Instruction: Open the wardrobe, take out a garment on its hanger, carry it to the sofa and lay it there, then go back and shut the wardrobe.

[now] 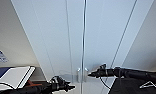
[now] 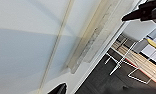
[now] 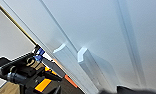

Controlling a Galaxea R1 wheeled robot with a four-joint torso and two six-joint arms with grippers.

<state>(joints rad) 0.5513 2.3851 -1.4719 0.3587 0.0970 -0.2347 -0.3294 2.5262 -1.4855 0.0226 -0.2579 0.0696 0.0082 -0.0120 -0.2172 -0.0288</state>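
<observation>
I stand close before the wardrobe (image 1: 76,32), whose two tall white doors are shut, smooth and matt, with shallow raised panel lines running their full height and a thin seam between them. At that seam sit the two small vertical handles (image 1: 82,74), white, blocky and bevelled; from my right wrist they (image 3: 87,63) look like short ridges standing proud of the door face. My right pincer (image 1: 90,74) reaches in just beside the right-hand handle, its dark tip nearly touching it; I cannot tell whether it is released or clenched. My left pincer (image 1: 72,87) hangs lower, near the left door's bottom edge of view, and its state is likewise unclear. Pale plain walls flank the wardrobe on both sides. To the left lies a white flat board (image 1: 15,77) over something blue, and a blue label (image 1: 0,56) whose writing is too blurred to read. The floor (image 2: 104,80) beside the wardrobe is dark.
</observation>
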